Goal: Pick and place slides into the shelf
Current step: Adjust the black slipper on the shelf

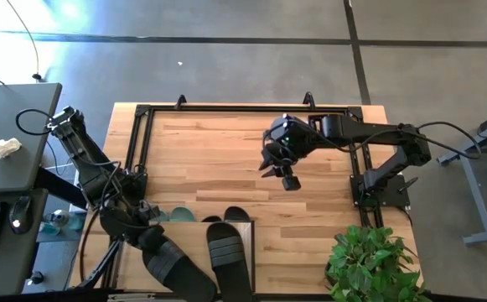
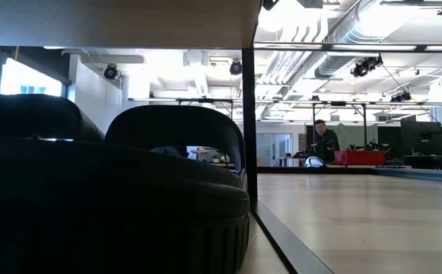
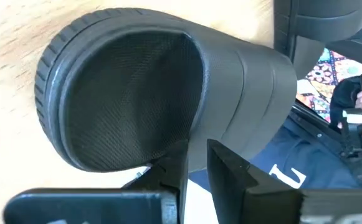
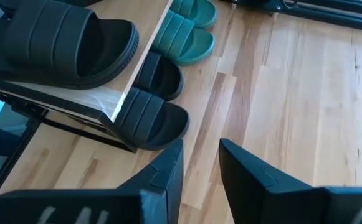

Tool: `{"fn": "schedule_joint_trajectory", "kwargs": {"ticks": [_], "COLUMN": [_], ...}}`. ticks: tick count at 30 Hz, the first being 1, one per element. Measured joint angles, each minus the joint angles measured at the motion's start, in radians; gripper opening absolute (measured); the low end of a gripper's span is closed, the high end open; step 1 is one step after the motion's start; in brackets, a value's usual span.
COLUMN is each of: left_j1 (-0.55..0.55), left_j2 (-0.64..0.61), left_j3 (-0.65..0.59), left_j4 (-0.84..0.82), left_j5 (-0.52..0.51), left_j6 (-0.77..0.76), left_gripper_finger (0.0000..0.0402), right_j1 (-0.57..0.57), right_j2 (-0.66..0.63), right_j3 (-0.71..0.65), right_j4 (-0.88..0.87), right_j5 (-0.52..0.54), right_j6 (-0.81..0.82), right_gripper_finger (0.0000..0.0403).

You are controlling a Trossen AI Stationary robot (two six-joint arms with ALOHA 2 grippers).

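The shelf [image 1: 247,231] stands at the table's near edge. One black slide [image 1: 229,262] lies flat on its top board [image 4: 100,99]. A second black slide [image 1: 176,267] slants over the board's left part, with my left gripper [image 1: 149,239] part open at it. Two more black slides [image 4: 149,115] and a sage-green pair [image 4: 184,34] sit on the lower level, toes sticking out toward the far side. My right gripper [image 1: 281,172] hangs open over the table's middle, nothing between its fingers [image 4: 168,168]. My left gripper holds its two fingers parted at the black slide's side rim [image 3: 187,152], where the footbed meets the strap [image 3: 255,81]. The fingers slant down onto it from the table's left. The slide tilts, its footbed [image 3: 124,93] facing the wrist; whether it touches the board I cannot tell.
A dark metal frame [image 1: 243,109] runs along the table's far side and both ends. A potted plant [image 1: 373,264] stands at the near right corner. A grey desk [image 1: 8,143] sits beyond the left edge. Bare wood lies under my right gripper. A person [image 2: 327,141] stands far behind.
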Motion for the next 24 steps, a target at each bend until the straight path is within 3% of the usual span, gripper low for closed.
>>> {"fn": "schedule_joint_trajectory", "kwargs": {"ticks": [7, 13, 24], "left_j1": [0.000, 0.000, 0.000], "left_j2": [0.011, 0.010, 0.010], "left_j3": [0.000, 0.000, 0.000], "left_j4": [-0.063, -0.008, -0.011], "left_j5": [-0.003, -0.055, -0.038], "left_j6": [-0.004, 0.045, 0.028], "left_gripper_finger": [0.0047, 0.0053, 0.0153], "right_j1": [-0.001, -0.001, -0.001], "right_j2": [0.000, 0.000, 0.000], "right_j3": [0.000, 0.000, 0.000], "right_j4": [0.000, 0.001, 0.001], "right_j5": [-0.001, -0.006, -0.021], "right_j6": [-0.004, -0.003, 0.000], "right_gripper_finger": [0.0094, 0.0094, 0.0094]}}
